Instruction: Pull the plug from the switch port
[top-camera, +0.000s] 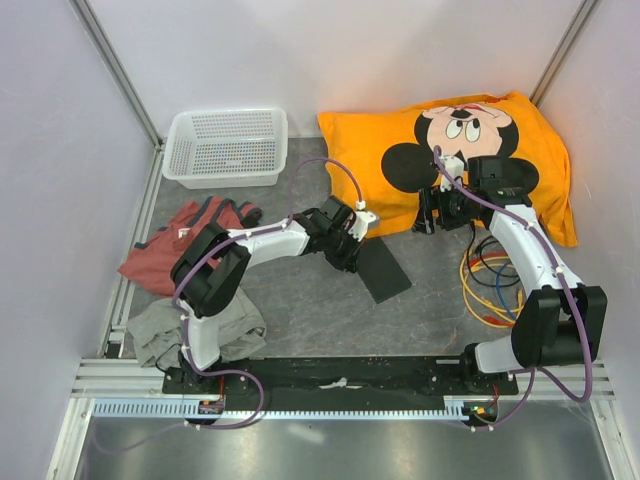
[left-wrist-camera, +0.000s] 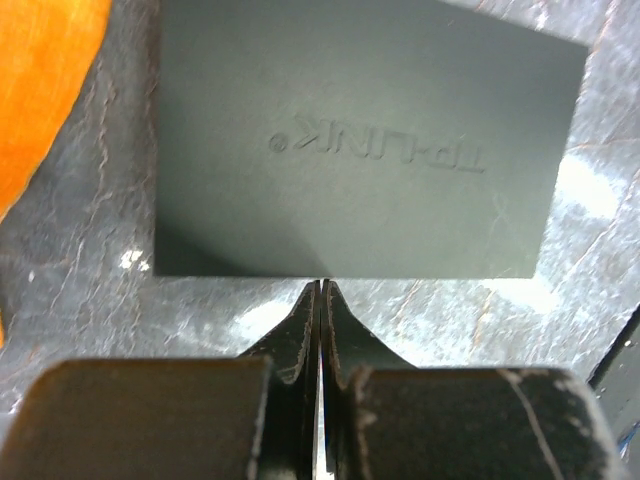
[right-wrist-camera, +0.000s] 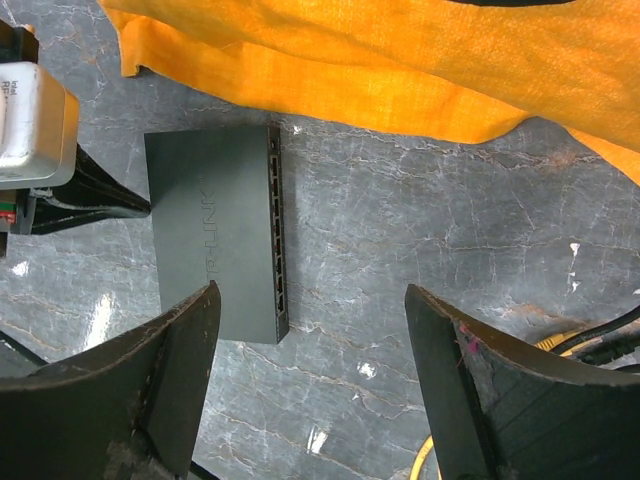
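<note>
Left gripper (left-wrist-camera: 320, 288) is sitting closed, tips touching TP-Link switch (left-wrist-camera: 360, 140) at its 9 o'clock edge; right gripper (right-wrist-camera: 312, 300) is hovering wide open over port row (right-wrist-camera: 278, 230).

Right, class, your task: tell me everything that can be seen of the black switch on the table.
The switch is a flat, matte black rectangular box, plastic by its look, with TP-LINK embossed on its plain top. A row of ports lines one long side, all seemingly empty. It lies flat on the grey marbled table, near the orange pillow. The shut left pincer points at its opposite edge; contact unclear.
</note>
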